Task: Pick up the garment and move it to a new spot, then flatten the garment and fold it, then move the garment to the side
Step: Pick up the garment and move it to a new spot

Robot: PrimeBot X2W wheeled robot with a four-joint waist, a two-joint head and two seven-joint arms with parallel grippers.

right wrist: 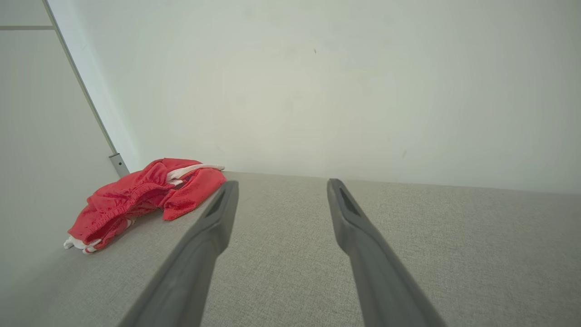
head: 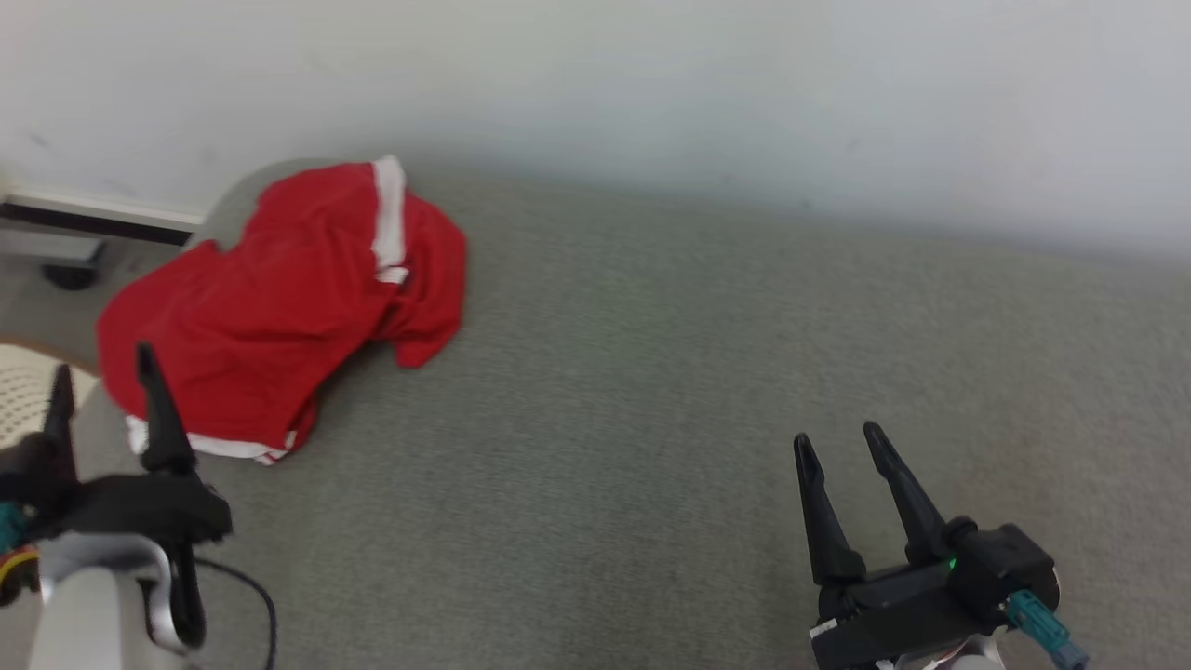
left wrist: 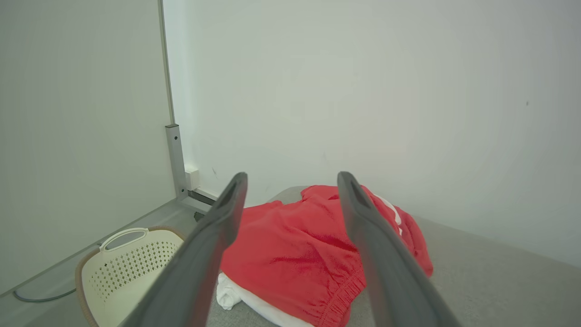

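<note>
Left gripper [head: 102, 361], right gripper [head: 836, 433] — both spread wide, nothing held, ready to grasp. Red garment [head: 270, 307] — crumpled heap, left corner of grey surface [head: 698, 391], untouched.

A grey woven-fabric bench [head: 707, 391] runs up against a plain pale wall [head: 651, 74] behind it. Off the bench's left end a second pale panel [left wrist: 72, 127] meets that wall at a corner, where a slim metal post [left wrist: 176, 159] stands upright. Below the bench's left end lies a grey floor [left wrist: 154, 215]. A cream perforated basket [left wrist: 131, 268] sits just beside the bench, and a grey cable [left wrist: 36, 298] runs along the panel's foot. The light is soft and even.
</note>
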